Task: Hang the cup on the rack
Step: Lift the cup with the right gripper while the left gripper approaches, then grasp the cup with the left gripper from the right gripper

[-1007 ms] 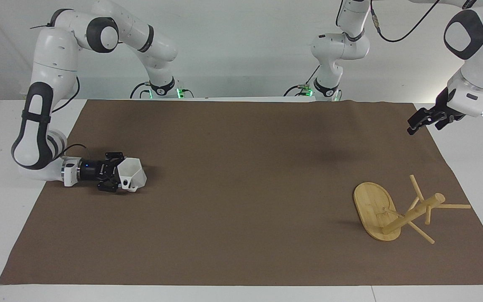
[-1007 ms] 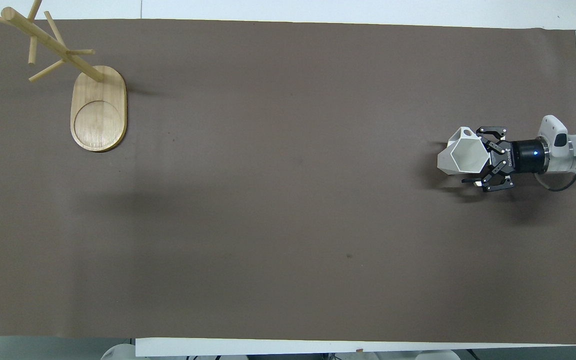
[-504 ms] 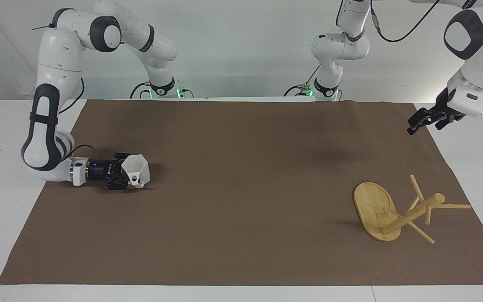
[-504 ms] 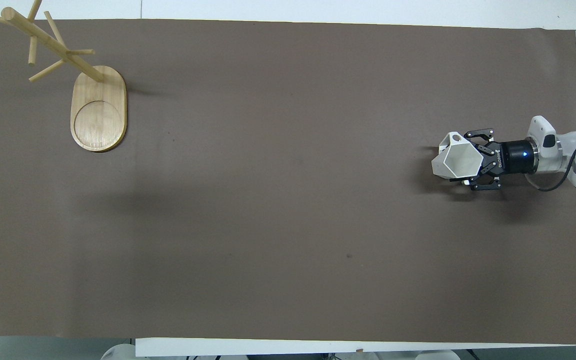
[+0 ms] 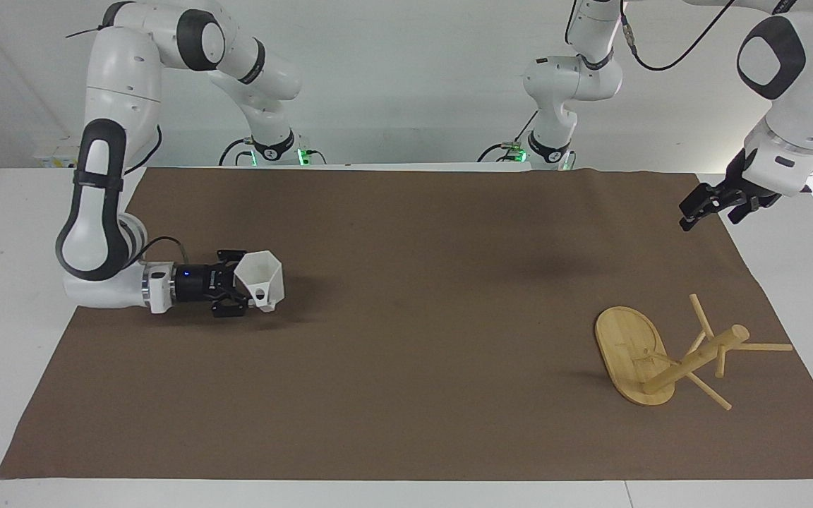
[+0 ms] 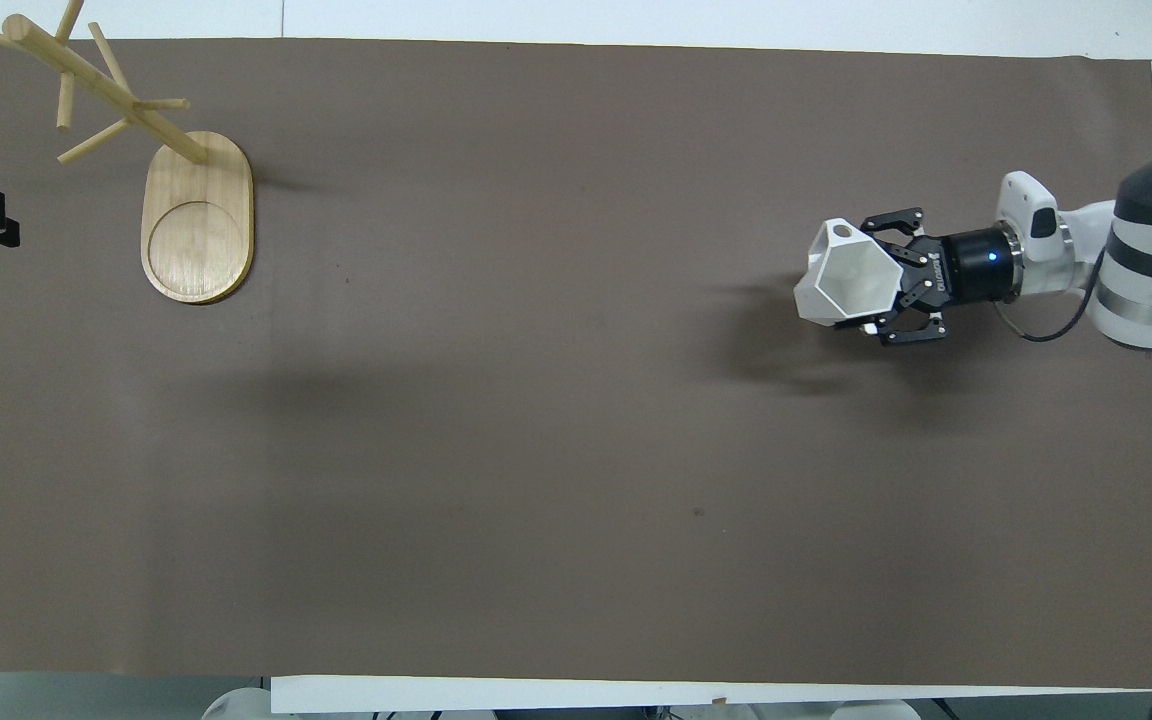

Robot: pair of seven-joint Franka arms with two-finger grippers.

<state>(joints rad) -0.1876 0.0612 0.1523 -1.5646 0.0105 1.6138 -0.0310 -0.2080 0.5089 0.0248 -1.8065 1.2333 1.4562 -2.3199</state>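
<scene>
Gripping the cup (image 5: 262, 279) around its body, the right gripper (image 5: 233, 291) reaches in level from the right arm's end of the table, a finger on each side. The cup hangs in the air over the brown mat (image 5: 406, 395), mouth up and tipped a little, narrow bottom down, the small hole in its side facing away from the robots. Its shadow falls on the mat beside it.

At the left arm's end the rack (image 5: 667, 354) stands on its oval base, post upright, thin pegs sticking out around it. The base lies wholly on the mat, short of its edges.

The left gripper (image 5: 706, 206) waits in the air over the mat's corner, fingers spread apart, holding nothing.

Between cup and rack runs a long stretch of bare mat.
</scene>
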